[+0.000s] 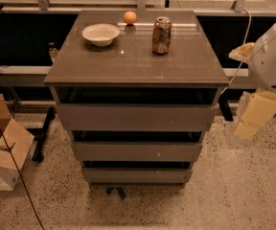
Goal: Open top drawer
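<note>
Speckled floor (234, 190) runs under a grey-brown cabinet that stands before a dark lower wall and a bright window ledge. On its table (138, 63) a shallow white bowl (100, 34) sits at the back left, its pale inside bare. An orange ball (130, 17) lies just behind and to the right of the bowl, apart from it. A dented drink can (161, 35) stands upright to the right of both; what it holds cannot be told.

Directly below the table edge is the top drawer (135, 118), the widest front, with a dark gap above it. Its panel sits level and straight. The middle drawer (137, 151) and the bottom drawer (137, 175) step narrower beneath it.

At the right edge the robot's white arm (272, 56) hangs beside the cabinet, and its cream claw (250, 119) points down and left, near the top drawer's right end but apart from it; the claw is open.

On the floor at left an open cardboard box (1, 169) holds contents too dim to make out.
</note>
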Motion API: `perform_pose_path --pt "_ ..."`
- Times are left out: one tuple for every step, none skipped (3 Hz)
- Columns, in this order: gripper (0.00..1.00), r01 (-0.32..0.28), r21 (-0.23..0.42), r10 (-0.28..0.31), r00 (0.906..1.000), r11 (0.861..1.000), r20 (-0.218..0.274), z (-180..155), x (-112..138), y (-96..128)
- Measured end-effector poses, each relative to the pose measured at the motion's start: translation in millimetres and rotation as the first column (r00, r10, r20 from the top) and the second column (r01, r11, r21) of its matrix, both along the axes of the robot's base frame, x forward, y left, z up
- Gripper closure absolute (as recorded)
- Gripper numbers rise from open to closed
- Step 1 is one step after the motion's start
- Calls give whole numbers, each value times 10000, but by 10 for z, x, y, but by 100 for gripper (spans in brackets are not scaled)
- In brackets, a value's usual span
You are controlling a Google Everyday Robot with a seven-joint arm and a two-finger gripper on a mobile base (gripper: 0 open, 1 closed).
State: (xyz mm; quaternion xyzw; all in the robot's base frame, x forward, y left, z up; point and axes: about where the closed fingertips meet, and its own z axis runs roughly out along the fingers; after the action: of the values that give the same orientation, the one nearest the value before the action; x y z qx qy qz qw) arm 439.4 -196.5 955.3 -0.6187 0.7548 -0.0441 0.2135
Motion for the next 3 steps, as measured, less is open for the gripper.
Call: perform_pose_path --pt "0 -66 287 62 9999 9996 137 -143 1 24" --pt "0 -185 328 185 9998 9993 26 -344 27 62" --pt "0 -236 516 243 9996 9984 -127 -507 64 98"
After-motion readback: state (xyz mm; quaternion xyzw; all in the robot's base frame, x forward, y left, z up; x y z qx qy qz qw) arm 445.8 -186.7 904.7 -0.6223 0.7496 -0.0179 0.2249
